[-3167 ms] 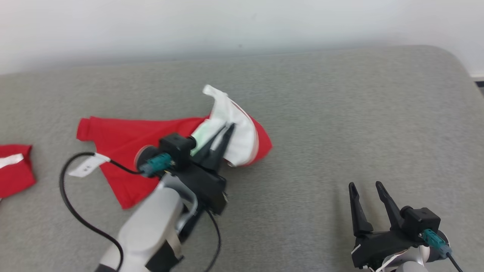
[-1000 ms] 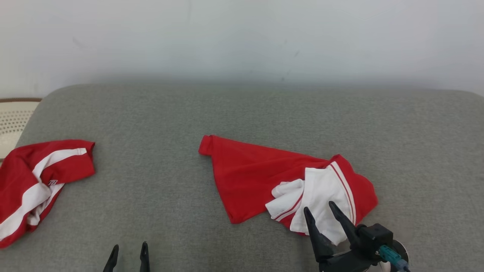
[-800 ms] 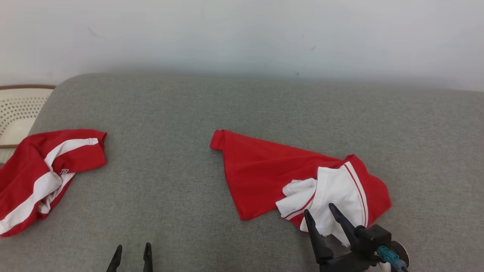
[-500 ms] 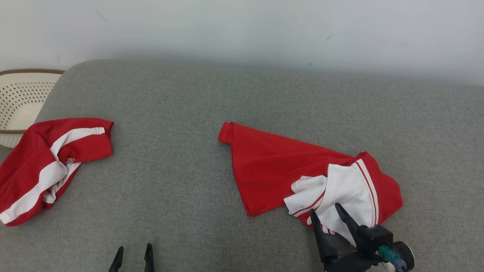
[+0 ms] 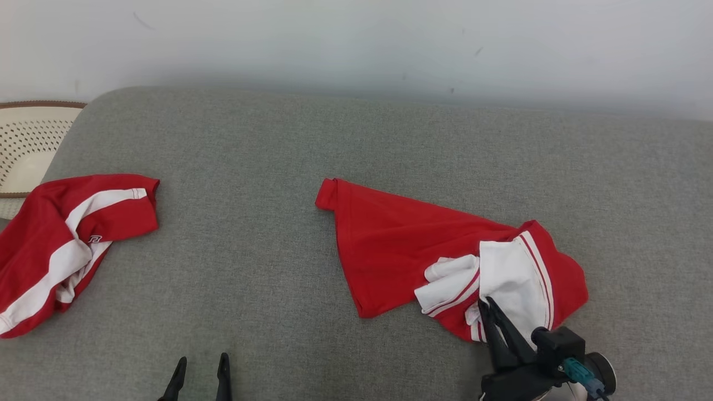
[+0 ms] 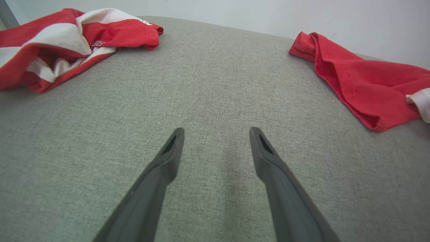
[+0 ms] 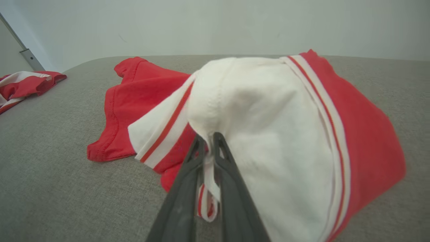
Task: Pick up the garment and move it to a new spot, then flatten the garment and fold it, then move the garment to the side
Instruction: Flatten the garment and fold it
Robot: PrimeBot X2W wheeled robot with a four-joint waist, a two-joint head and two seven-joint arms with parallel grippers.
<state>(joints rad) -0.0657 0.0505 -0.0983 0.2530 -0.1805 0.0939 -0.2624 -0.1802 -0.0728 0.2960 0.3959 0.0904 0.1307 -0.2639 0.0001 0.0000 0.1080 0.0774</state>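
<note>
The garment [image 5: 401, 245] is red with a white, red-striped part, lying crumpled right of centre on the grey cushion. My right gripper [image 5: 486, 305] is at its near edge, shut on a fold of the white cloth. In the right wrist view the garment [image 7: 268, 111] bulges just past the right gripper [image 7: 209, 137], whose dark fingers [image 7: 188, 174] pinch a white hem strip between them. My left gripper [image 5: 201, 362] stands open at the bottom of the head view, over bare cushion. Seen from the left wrist, the left gripper [image 6: 216, 131] holds nothing, and the garment [image 6: 362, 84] lies to its right.
A second red and white garment [image 5: 61, 239] lies bunched at the cushion's left end, seen too in the left wrist view as a red and white garment [image 6: 63, 40]. A cream perforated basket [image 5: 28, 145] stands beyond the left edge. A pale wall runs behind the grey cushion [image 5: 250, 234].
My right gripper has closed on the near white edge of the garment, where it stood open a moment ago. The head camera has shifted. My left gripper is now open and low.
</note>
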